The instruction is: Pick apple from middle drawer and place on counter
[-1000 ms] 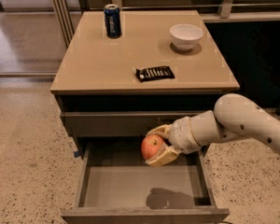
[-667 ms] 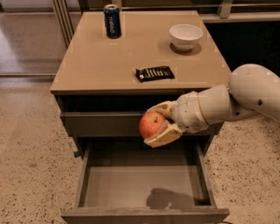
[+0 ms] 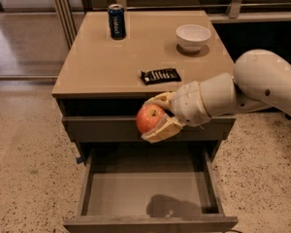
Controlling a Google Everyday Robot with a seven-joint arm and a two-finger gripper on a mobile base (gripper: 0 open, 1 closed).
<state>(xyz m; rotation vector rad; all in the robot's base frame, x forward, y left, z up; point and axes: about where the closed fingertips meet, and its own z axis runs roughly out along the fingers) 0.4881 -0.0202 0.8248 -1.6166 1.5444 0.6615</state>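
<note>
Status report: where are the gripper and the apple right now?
Gripper shut on apple, above open middle drawer. Apple not yet on counter. Black packet near counter's front edge.

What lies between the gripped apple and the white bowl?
Camera view: a black packet on the counter. The gripper holds the apple above the open middle drawer.

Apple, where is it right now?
Centre of the camera view: the apple is clamped between the fingers of the gripper, in the air above the open middle drawer, just below the front edge of the counter.
</note>
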